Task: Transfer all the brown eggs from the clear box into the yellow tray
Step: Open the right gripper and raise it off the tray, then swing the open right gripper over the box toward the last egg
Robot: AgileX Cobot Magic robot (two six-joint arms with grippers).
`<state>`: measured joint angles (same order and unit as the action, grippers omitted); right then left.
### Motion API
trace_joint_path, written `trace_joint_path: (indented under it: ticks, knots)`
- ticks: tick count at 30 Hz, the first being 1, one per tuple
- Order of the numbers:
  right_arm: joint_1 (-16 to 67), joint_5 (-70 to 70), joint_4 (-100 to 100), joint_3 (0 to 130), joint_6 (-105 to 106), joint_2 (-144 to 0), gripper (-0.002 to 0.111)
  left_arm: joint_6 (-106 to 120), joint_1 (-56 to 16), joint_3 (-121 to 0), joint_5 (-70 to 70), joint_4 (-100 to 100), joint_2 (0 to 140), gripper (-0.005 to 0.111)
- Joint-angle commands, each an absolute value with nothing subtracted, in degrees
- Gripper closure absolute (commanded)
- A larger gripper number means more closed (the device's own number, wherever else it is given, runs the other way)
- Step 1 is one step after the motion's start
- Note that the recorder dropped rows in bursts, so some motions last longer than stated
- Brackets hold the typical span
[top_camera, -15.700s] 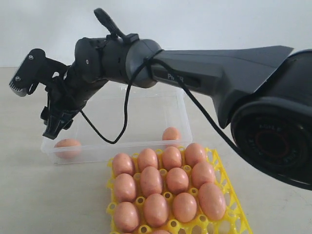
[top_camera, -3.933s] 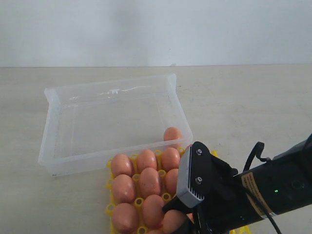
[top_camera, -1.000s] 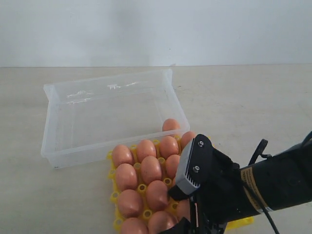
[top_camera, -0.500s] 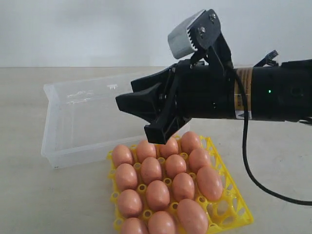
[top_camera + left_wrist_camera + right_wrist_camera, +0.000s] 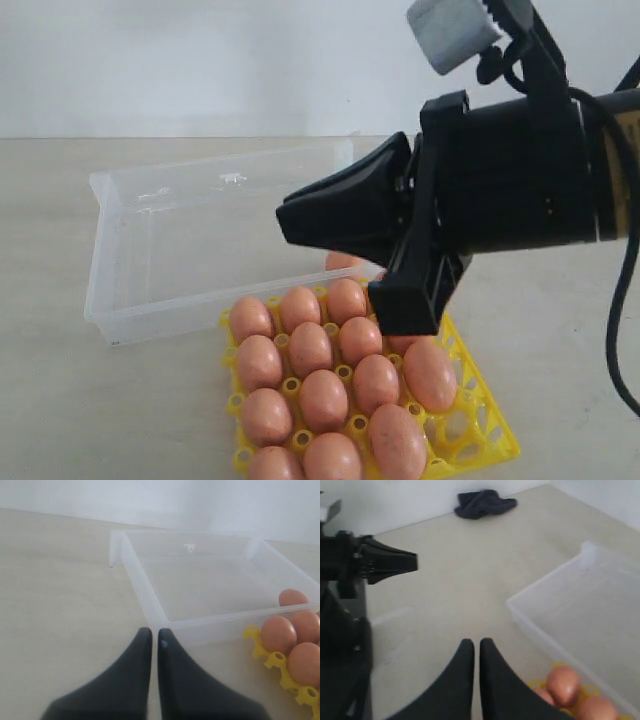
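Several brown eggs [image 5: 310,348] fill the cups of the yellow tray [image 5: 482,422] in front of the clear box [image 5: 100,250]. One brown egg [image 5: 292,597] lies in the box's near right corner, half hidden behind my right arm in the exterior view. My right gripper [image 5: 285,217] hangs above the tray and the box's near wall, shut and holding nothing; its closed tips [image 5: 476,642] show over bare table. My left gripper [image 5: 151,631] is shut and empty, above the table well to the left of the box. It is out of the exterior view.
A dark cloth [image 5: 485,502] lies far off on the table by the wall. In the right wrist view the left arm's black gripper [image 5: 412,561] points across the table. The box's inside [image 5: 210,585] holds nothing but the one egg.
My right gripper has lifted from low over the box's left end to above the tray, and its jaws went from wide open to shut with nothing in them. One egg has gone from the box into the tray.
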<state>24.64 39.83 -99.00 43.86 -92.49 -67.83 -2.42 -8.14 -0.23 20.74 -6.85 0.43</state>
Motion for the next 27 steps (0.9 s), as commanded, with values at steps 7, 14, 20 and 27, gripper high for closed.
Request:
trace_joint_path:
  ticks: [7,14,20,27]
  knots:
    - [29.7,21.4,-99.9,32.5,-83.2,-66.7,0.109,-2.2,-8.3,0.0,20.3,-6.6,0.7,0.103]
    - [41.7,-16.9,-99.6,35.0,-74.8,-66.6,0.109,-2.2,-8.3,0.0,20.3,-6.6,0.7,0.103]
    - [44.7,-34.4,-40.6,44.2,-30.2,-66.6,0.109,-2.2,-8.3,0.0,20.3,-6.6,0.7,0.103]
    - [44.5,-67.5,-1.9,51.2,0.0,-68.5,0.109,-2.2,-8.3,0.0,20.3,-6.6,0.7,0.103]
